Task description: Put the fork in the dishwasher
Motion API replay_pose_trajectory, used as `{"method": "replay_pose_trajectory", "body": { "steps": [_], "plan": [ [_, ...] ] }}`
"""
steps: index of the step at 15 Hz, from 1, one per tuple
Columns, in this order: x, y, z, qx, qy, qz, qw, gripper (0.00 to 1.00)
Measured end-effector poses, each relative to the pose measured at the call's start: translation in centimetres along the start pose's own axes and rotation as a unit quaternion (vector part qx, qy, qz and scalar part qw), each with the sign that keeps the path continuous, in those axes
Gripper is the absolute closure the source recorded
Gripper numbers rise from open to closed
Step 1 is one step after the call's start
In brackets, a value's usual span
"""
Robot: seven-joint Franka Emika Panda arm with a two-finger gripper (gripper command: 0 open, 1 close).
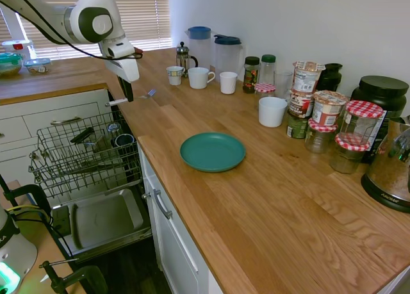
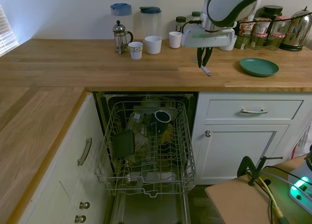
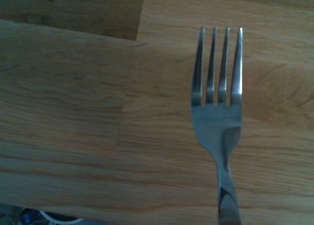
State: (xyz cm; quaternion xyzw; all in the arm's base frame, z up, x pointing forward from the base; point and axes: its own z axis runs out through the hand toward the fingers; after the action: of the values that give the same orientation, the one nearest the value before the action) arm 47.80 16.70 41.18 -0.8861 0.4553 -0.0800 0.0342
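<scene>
The slim silver fork is pinched near the middle of its handle by my gripper, which is shut on it high above the wooden counter's front edge. Its tines point back over the counter and the handle end sticks out towards the dishwasher. In the second exterior view the fork hangs just under the gripper. The wrist view shows the fork over the wood grain. The dishwasher is open below, its door down and its grey wire rack pulled out, holding a dark cup and other items.
A green plate lies on the counter to the right. Mugs, a French press, jugs and jars line the back wall. White drawers flank the dishwasher.
</scene>
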Motion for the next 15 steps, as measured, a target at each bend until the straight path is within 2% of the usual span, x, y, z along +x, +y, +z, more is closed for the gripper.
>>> {"method": "replay_pose_trajectory", "body": {
  "steps": [4, 8, 12, 15],
  "plan": [
    [-3.1, 0.3, 0.2, -0.002, 0.012, 0.011, 0.9999, 1.00],
    [-11.3, 3.1, 1.2, 0.004, 0.023, 0.016, 0.9996, 1.00],
    [-20.1, 4.9, 3.9, 0.007, 0.025, 0.027, 0.9993, 1.00],
    [-24.0, 5.1, 7.0, 0.009, 0.014, 0.031, 0.9994, 1.00]
  ]
}}
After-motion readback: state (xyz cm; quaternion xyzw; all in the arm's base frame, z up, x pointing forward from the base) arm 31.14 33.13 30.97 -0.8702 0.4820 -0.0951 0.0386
